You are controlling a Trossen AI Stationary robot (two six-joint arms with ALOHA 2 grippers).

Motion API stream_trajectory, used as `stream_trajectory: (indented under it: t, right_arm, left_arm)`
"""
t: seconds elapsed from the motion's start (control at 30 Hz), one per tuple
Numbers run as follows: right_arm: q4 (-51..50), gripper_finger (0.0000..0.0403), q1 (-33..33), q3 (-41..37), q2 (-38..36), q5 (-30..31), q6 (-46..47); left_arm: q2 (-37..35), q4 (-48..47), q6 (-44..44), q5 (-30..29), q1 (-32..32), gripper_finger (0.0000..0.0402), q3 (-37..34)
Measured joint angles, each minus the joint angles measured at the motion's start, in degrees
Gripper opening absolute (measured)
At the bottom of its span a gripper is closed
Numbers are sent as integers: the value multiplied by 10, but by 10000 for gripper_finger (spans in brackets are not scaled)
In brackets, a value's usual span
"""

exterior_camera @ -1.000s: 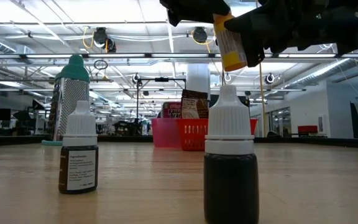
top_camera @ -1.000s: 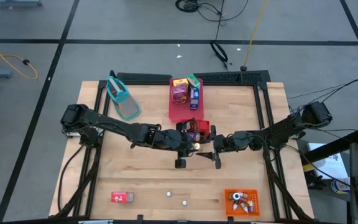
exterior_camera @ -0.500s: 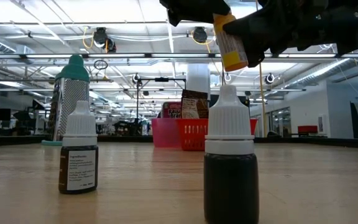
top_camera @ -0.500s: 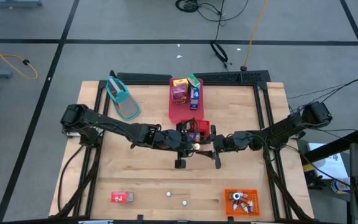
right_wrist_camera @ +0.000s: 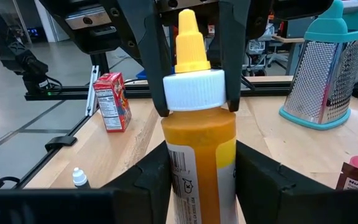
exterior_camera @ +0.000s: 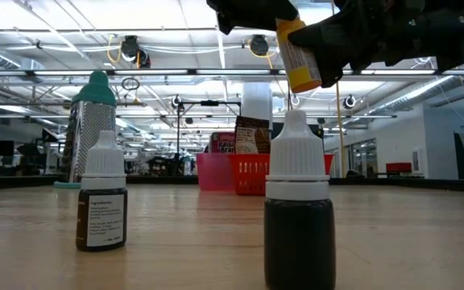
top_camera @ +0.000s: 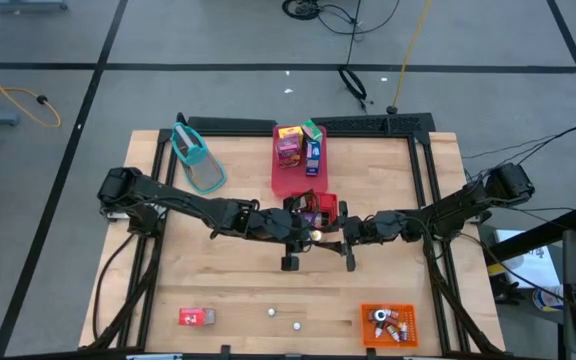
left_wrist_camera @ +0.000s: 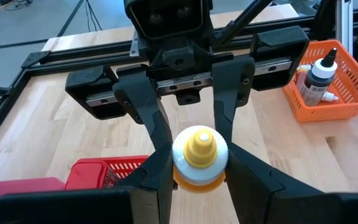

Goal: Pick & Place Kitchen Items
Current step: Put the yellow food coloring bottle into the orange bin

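Observation:
A yellow squeeze bottle (right_wrist_camera: 199, 155) with a white cap and a yellow nozzle hangs over the middle of the table (top_camera: 228, 280), nozzle up. My two grippers meet at it from either side. My left gripper (top_camera: 305, 236) is shut on its cap, and my right gripper (top_camera: 340, 238) is shut on its body below the cap. In the low view the bottle's labelled lower end (exterior_camera: 300, 64) sticks out below the dark fingers, clear of the table. My left gripper pinches the bottle's white cap (right_wrist_camera: 194, 90) between its two fingers, one on each side. It comes from the table's left, slanting downward. The bottle hangs below it almost upright, clear of the table. My right gripper has the bottle's yellow body (right_wrist_camera: 201, 140) between its two fingers (right_wrist_camera: 157, 171), just below the cap. The fingers reach in level from the table's right and lie across the bottle.
Just behind the grippers stands a red basket (top_camera: 313, 207) with cartons, and farther back a pink tray (top_camera: 293, 172) with several cartons. A teal-handled grater (top_camera: 198, 162) is at the far left. Near the front lie a red carton (top_camera: 196, 317), two dropper bottles (exterior_camera: 103, 201) (exterior_camera: 299, 217) and an orange bin (top_camera: 388, 325).
My right gripper's fingers have closed in on the bottle's body. Both arms and the bottle have kept their places.

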Motion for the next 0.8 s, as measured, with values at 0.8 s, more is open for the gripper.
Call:
stream_trajectory:
  t: [0.8]
  right_arm:
    - [-5,136,0,0,0,-1,-2]
  left_arm:
    - [-9,-50,26,-44,-1,251,0]
